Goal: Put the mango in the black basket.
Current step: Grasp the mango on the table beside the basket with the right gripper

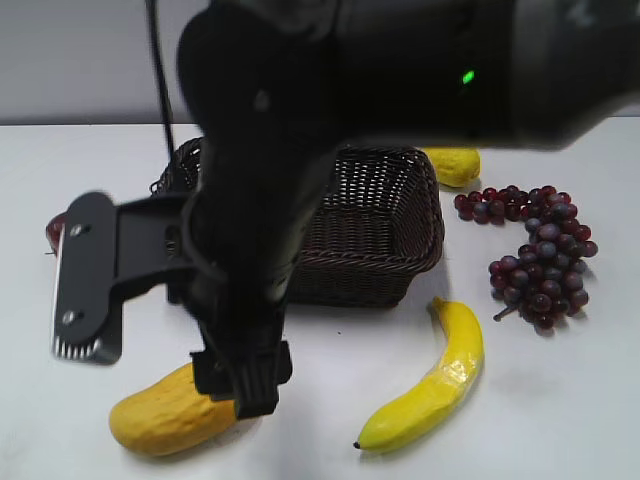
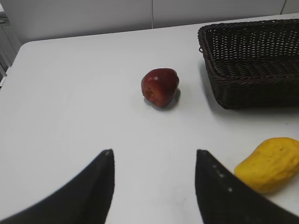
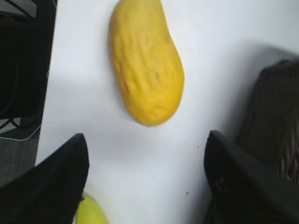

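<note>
The mango [image 3: 145,63] lies on the white counter [image 2: 84,93], outside the black basket [image 2: 252,60], so the task is not yet done: the fruit has yet to be gripped, lifted and set inside the basket, which appears to hold nothing. The right tool [image 3: 145,177] hovers over the fruit with its two dark fingers spread wide and nothing between them; the mango sits just ahead of the gap, not yet between the fingers. The left tool [image 2: 154,186] is likewise spread and empty, the mango off to one side of it near the basket's corner. A red apple [image 2: 160,87], a banana [image 1: 430,385], a bunch of dark grapes [image 1: 535,250] and a lemon [image 1: 455,165] lie around the basket.
</note>
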Available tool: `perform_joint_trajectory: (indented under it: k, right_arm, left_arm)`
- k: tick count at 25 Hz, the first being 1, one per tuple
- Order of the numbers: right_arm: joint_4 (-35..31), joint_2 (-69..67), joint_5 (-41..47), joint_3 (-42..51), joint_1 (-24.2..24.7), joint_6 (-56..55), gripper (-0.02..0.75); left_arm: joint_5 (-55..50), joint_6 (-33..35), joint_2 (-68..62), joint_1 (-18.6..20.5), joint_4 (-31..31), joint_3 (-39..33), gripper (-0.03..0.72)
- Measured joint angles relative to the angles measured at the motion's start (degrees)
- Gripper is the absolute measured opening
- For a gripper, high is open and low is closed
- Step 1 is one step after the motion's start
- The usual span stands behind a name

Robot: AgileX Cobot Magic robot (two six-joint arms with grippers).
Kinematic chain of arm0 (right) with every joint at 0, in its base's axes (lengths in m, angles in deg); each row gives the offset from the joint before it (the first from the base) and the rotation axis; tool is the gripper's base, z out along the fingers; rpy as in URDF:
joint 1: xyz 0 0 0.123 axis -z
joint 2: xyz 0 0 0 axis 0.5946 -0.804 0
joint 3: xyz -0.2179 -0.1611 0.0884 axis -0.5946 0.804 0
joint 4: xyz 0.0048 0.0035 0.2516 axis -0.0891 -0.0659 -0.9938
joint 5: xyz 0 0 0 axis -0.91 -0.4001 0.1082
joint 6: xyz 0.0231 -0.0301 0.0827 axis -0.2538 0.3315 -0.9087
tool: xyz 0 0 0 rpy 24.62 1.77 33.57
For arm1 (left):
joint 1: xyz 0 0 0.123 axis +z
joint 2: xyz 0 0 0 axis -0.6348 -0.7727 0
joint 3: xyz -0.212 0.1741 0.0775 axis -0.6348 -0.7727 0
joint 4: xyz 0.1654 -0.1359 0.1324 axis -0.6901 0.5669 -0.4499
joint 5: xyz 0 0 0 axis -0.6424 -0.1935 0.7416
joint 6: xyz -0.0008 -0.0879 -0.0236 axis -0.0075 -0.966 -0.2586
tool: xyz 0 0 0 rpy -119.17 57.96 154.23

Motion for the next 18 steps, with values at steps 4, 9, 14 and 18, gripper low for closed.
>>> perform_joint_trajectory:
  k: [4, 9, 14, 18]
  right_arm:
    - [-1.3, -4.8, -3.2, -0.3, -1.8, 5.5, 0.605]
    - [-2.4, -10.0, -4.5, -4.2, -1.9, 7.9, 0.619]
    - [-2.6, -14.0, -5.7, -7.4, -2.0, 8.4, 0.619]
    - [-2.7, -16.0, -4.9, -7.6, -2.0, 8.4, 0.619]
  left_arm:
    - [0.0, 0.0, 0.0, 0.0, 0.0, 0.0, 0.421]
    - [0.0, 0.0, 0.0, 0.0, 0.0, 0.0, 0.420]
    - [0.0, 0.0, 0.0, 0.0, 0.0, 0.0, 0.419]
    - [0.0, 0.0, 0.0, 0.0, 0.0, 0.0, 0.419]
